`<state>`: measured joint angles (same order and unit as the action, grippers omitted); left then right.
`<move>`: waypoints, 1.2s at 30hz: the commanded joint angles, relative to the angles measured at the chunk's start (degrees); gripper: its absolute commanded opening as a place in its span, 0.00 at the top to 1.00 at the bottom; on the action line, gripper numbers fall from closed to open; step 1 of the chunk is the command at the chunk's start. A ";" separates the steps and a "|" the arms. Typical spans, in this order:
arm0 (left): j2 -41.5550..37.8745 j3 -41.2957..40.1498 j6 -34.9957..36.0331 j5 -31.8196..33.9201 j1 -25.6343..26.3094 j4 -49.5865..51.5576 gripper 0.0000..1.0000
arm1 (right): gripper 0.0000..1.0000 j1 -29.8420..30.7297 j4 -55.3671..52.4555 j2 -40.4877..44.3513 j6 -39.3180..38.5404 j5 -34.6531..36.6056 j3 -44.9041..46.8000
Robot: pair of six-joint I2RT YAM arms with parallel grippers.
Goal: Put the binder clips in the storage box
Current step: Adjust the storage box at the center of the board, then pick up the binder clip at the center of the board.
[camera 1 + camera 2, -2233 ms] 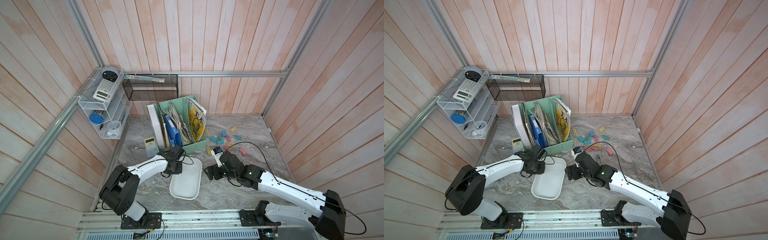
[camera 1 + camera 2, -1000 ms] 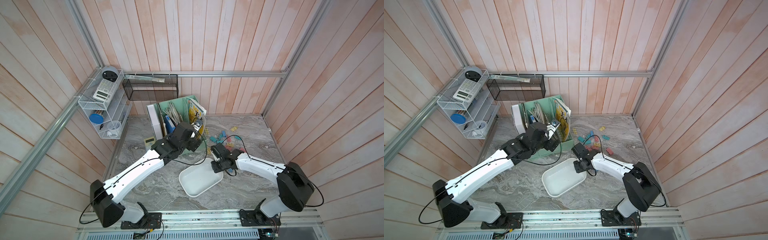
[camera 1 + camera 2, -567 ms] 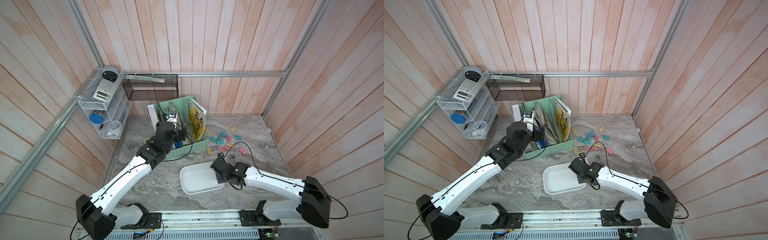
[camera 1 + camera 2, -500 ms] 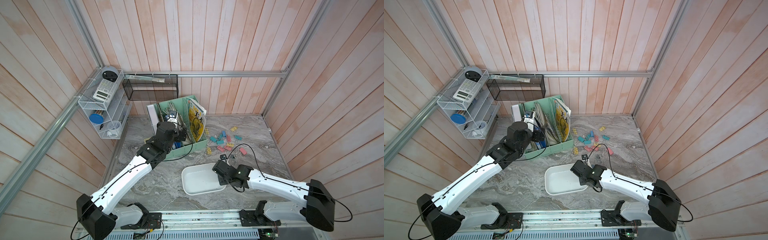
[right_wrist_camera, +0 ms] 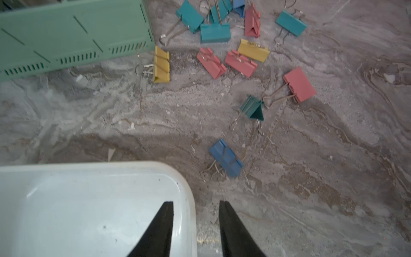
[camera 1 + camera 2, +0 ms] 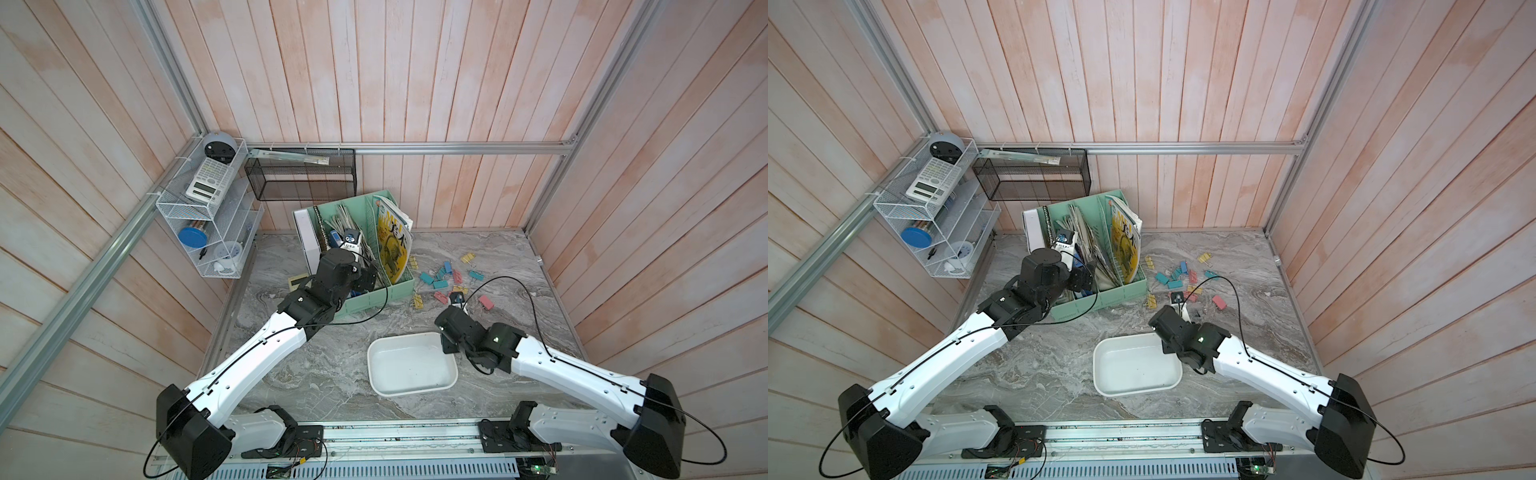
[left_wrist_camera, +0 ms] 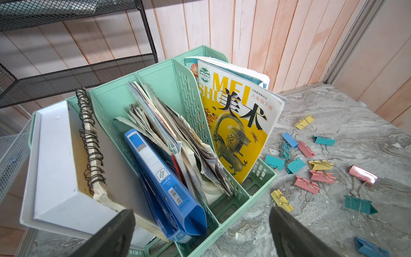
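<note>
The white storage box (image 6: 409, 390) (image 6: 1133, 388) sits empty near the table's front middle. Several pastel binder clips (image 6: 440, 284) (image 6: 1173, 284) (image 7: 307, 184) (image 5: 241, 63) lie scattered on the marble beyond it. One blue clip (image 5: 225, 158) lies closest to the box corner. My right gripper (image 5: 196, 202) (image 6: 449, 349) hovers at the box's far right corner. Its jaws are open, one over the inside and one outside the rim (image 5: 189, 200), holding nothing. My left gripper (image 7: 201, 211) (image 6: 365, 280) is wide open above the file organizer, away from the clips.
The mint green file organizer (image 6: 374, 293) (image 7: 244, 200), full of books and folders, stands left of the clips. A black mesh basket (image 6: 301, 174) and a white wire shelf (image 6: 208, 216) hang on the back left walls. Wooden walls close in on both sides.
The storage box has slid rightward to the front middle in the right gripper, whose jaws have since parted from its rim. The left arm rose from the box to above the organizer.
</note>
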<state>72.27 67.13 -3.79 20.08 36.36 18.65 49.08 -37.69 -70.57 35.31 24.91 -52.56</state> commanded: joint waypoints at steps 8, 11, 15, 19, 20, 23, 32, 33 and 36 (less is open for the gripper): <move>0.00 -1.61 2.33 5.82 3.54 -0.31 0.00 | 0.63 -4.08 -5.36 -35.97 -14.59 -3.80 -30.67; 0.06 -2.44 3.00 6.29 4.06 -1.20 0.00 | 0.61 -4.08 -3.55 -40.53 -14.84 -0.44 -33.35; 0.74 -2.36 3.07 6.47 4.24 -1.16 0.00 | 0.57 -4.50 -2.10 -45.10 -15.52 1.26 -35.84; 1.09 -2.56 3.24 6.62 4.25 -1.32 0.00 | 0.57 -4.73 0.46 -47.82 -16.02 4.95 -36.28; 1.16 -2.60 3.35 6.81 4.24 -1.34 0.00 | 0.58 -4.86 0.96 -48.36 -16.05 5.71 -36.21; 1.29 -2.72 3.79 7.51 4.29 -1.59 0.00 | 0.62 -5.94 2.45 -49.64 -15.78 6.03 -35.79; 2.26 -2.94 3.88 7.61 4.31 -1.96 0.00 | 1.00 -7.04 9.86 -44.45 -14.62 4.01 -29.55; 2.26 -2.97 3.94 7.73 4.31 -2.08 0.00 | 1.00 -7.23 10.90 -42.86 -14.44 2.68 -28.39; 1.76 -3.30 4.79 8.90 4.26 -2.76 0.00 | 1.00 -8.26 11.81 -37.22 -12.23 -0.87 -25.14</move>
<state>74.15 64.69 -0.12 27.44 40.47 17.91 41.87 -28.25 -113.62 20.84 27.22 -79.61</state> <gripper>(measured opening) 0.996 0.050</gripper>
